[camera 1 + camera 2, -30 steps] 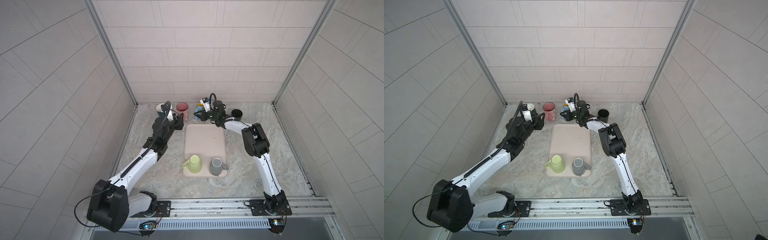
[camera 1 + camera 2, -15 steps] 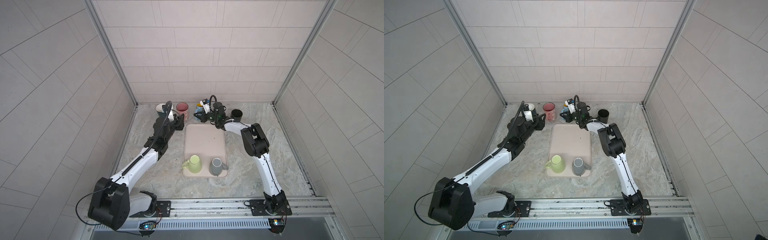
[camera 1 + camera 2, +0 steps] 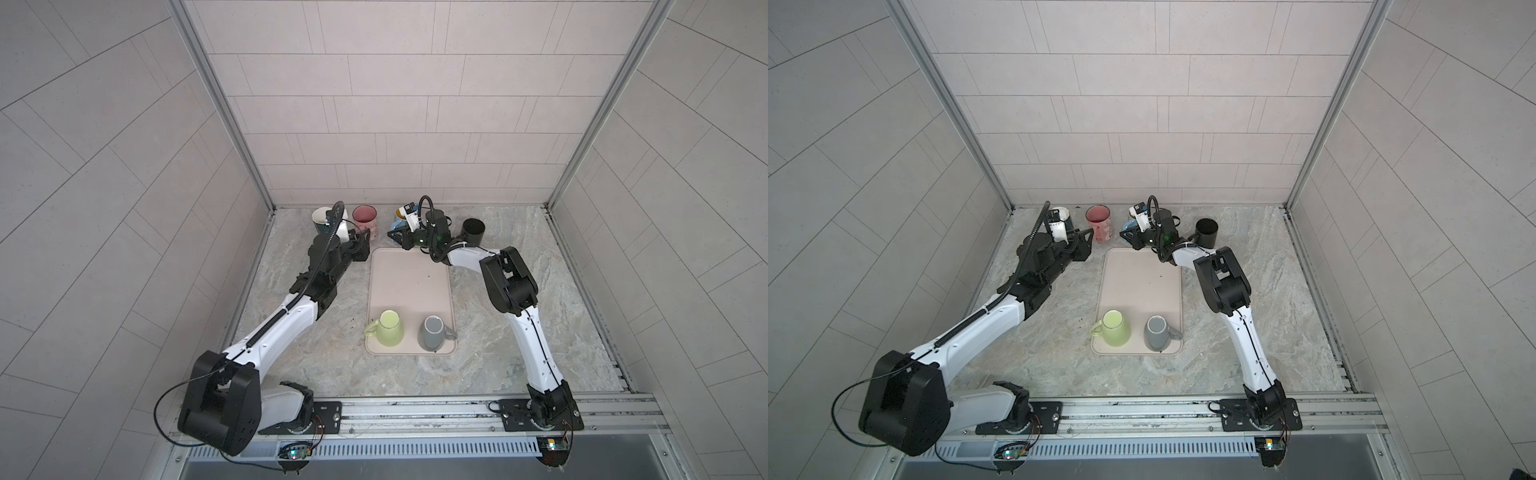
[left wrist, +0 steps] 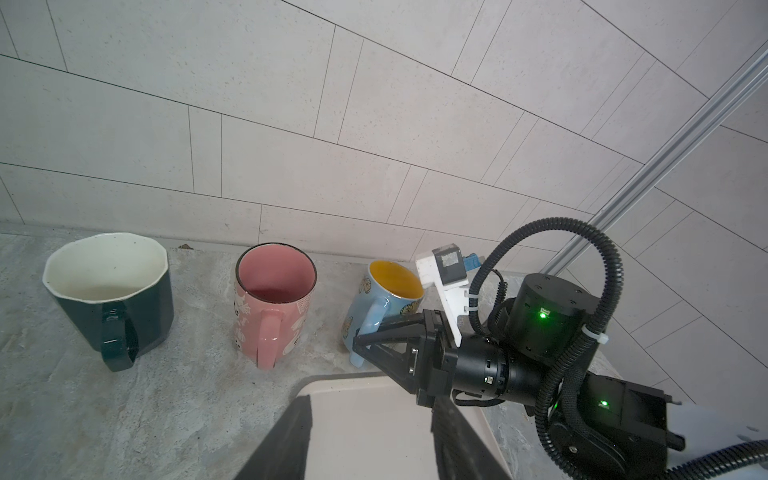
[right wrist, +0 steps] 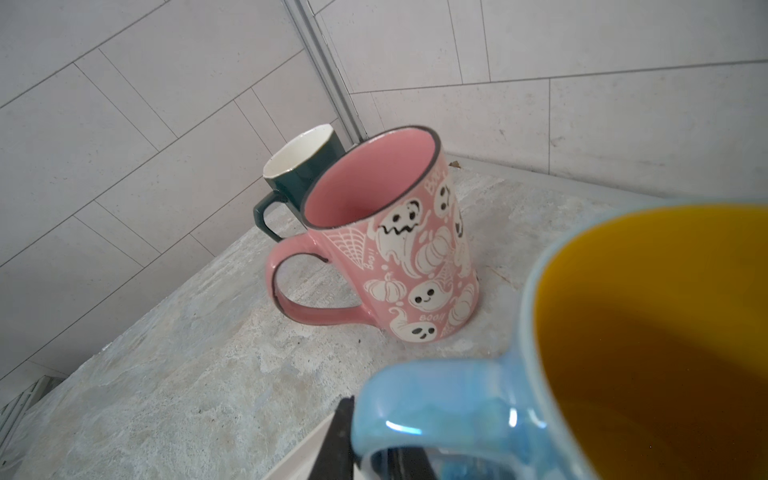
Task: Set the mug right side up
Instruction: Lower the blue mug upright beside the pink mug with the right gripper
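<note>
Marbled desk [image 3: 498, 291], tiled walls. Near end of tray [image 3: 409, 282]: green mug [image 3: 386, 334] and grey mug [image 3: 432, 338], both mouth-down. Left gripper [image 4: 372, 401] by tray's far left corner, jaws released, empty. Right gripper [image 4: 357, 345] at handle of blue mug [image 4: 374, 299]; grasp cannot be told. Blue mug mouth-up beyond tray, between pink mug [image 4: 274, 316] and black mug [image 3: 473, 230]; dark green mug [image 4: 112, 307] leftmost.

Two slender robot arms, left arm [image 3: 282, 328] and right arm [image 3: 532, 345]: glossy white shells on the long links, bulky matte-black housings at every joint. Black ribbed cable hose [image 3: 322, 251] running along the left arm; a second hose [image 4: 602, 266] arching over the right wrist, fastened with white cable ties [image 4: 594, 338]. Tiny green lights [image 4: 542, 314] glowing on black cylindrical wrist motors [image 4: 540, 291]. White plastic camera bracket [image 4: 451, 301] above the right gripper [image 4: 356, 346], with black triangular fingers [image 4: 397, 372]. Black screwed base plates [image 3: 513, 415] on a silver rail [image 3: 415, 409].
</note>
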Available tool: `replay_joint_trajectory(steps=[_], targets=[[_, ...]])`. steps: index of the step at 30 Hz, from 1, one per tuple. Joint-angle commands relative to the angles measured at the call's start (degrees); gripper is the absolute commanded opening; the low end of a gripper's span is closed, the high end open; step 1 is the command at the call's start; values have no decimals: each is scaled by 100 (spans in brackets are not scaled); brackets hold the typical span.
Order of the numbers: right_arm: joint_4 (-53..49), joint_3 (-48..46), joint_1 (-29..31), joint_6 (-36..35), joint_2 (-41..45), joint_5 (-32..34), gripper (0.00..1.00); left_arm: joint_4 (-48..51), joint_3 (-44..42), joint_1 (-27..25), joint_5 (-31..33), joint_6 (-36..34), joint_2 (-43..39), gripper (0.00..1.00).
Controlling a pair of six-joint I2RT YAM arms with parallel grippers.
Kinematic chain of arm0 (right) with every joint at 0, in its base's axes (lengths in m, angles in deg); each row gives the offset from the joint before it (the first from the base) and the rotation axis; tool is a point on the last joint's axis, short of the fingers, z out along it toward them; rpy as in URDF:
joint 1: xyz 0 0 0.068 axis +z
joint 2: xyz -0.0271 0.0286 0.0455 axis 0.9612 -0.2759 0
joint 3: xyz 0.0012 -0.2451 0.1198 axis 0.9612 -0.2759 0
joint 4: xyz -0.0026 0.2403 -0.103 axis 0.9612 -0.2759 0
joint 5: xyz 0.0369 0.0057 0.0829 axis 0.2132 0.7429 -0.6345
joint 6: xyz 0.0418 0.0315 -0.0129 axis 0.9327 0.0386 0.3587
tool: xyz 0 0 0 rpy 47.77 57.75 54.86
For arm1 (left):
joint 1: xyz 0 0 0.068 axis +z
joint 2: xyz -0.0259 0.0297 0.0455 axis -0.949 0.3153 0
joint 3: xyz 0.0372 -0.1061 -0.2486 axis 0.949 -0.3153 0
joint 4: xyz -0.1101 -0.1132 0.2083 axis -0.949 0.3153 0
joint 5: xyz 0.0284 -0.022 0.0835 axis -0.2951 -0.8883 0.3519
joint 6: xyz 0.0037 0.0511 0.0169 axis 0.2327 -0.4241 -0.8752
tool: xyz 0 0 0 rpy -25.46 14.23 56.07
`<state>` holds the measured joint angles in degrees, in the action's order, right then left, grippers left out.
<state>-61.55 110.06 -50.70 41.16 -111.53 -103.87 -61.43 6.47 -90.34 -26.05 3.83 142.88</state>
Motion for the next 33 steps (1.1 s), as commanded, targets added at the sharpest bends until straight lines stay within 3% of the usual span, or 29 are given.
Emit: replay_joint_trajectory(steps=[1, 9, 17, 24, 28, 33], targets=[[36, -82, -44, -80, 194, 170, 17, -187, 50, 42, -77, 52, 7, 51], [28, -171, -44, -81, 251, 189, 22, -220, 0, 44, -87, 78, -24, 51], [27, -558, 4, -141, 585, 234, 39, -231, -71, 42, -86, 78, -178, 51], [210, -1316, 24, -96, 1222, 287, 48, -106, -157, 44, -63, 78, -555, 54], [-63, -1758, 72, -112, 1895, 440, 48, 709, 112, 44, 166, 76, -918, 56], [-1157, -2136, 216, -217, 2930, 775, 49, 3140, 1227, 70, 452, 199, -1088, 57]])
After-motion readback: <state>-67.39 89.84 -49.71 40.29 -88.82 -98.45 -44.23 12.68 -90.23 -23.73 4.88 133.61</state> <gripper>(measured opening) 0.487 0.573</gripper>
